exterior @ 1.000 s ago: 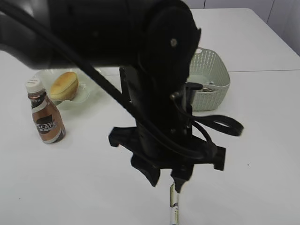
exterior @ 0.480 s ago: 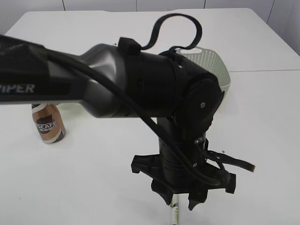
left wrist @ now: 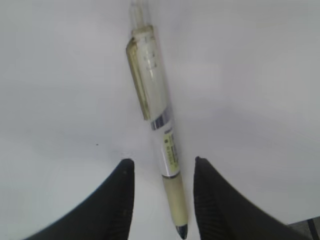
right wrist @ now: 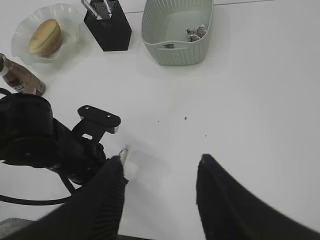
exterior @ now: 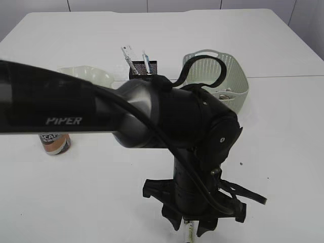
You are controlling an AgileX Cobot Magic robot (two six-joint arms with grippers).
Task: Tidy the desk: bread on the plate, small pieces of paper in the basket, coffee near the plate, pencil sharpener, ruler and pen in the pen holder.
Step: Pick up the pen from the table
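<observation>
a pale green woven basket (right wrist: 177,32) is seen at the far side of the white table (right wrist: 260,100), and a few small scraps of paper (right wrist: 196,33) are gathered in one corner of it. just beside it a black pen holder (right wrist: 108,27) is stood upright, with metallic items poking from its top; what they are cannot be told. a bread roll (right wrist: 45,36) is held on a clear, wavy-edged plate (right wrist: 25,25), and a brown coffee bottle (right wrist: 22,82) is placed near that plate.

the pen (left wrist: 157,135) is found lying flat on the table near the front edge, well apart from the holder. its barrel is clear and yellowish, with a matching clip, a silver ring, a printed label, a cream grip and a dark tip.

the left gripper (left wrist: 162,200) is lowered over the pen, its dark fingers (left wrist: 112,200) spread apart on either side of the grip end, with gaps visible on both sides. the right gripper (right wrist: 160,195) is held high above the table, its fingers parted and nothing between them.
</observation>
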